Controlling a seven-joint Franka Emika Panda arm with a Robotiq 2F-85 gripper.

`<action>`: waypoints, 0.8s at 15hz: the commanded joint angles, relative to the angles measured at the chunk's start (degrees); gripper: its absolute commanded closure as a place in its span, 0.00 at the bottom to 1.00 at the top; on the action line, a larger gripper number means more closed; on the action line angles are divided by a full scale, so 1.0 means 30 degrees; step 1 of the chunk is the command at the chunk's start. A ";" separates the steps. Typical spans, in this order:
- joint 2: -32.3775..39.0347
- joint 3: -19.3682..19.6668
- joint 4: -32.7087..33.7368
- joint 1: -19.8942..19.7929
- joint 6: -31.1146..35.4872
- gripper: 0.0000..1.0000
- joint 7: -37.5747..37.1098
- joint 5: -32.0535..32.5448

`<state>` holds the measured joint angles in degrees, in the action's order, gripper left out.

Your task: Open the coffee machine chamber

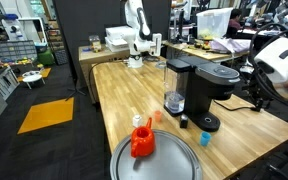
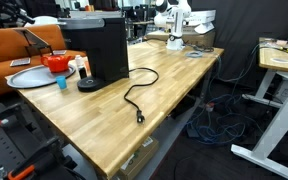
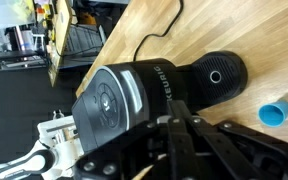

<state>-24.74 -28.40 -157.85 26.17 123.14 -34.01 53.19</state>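
We are holding the hand (image 3: pixel 174 124), fingers pressed together and empty, out in front of the coffee machine (image 3: pixel 189 85) standing on the worktop (image 3: pixel 246 38), probably lining up to lever its chamber (image 3: pixel 109 102) open.

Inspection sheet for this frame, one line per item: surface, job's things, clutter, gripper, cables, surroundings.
Surface: wooden table top, no spills seen.
Job's things: coffee machine upright near the table's edge; its chamber looks closed, not yet opened.
Clutter: round metal tray with a red item at its rim; blue cup beside the machine's base.
Grippers: gripper shut, empty, in front of the machine; contact cannot be told.
Cables: black power cord loops loose over the table, and its plug lies on the wood; cable tangle on the floor beneath.
Surroundings: second robot arm at the table's far end; lab benches behind.
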 commanded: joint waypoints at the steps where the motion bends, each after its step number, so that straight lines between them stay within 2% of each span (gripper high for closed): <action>1: -0.0039 0.0012 -0.0001 0.0037 -0.0020 0.99 0.0067 -0.0242; 12: -0.0045 0.0003 -0.0008 0.0061 -0.0013 0.99 0.0072 -0.0430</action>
<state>-24.74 -28.36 -157.88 26.37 123.14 -34.01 52.08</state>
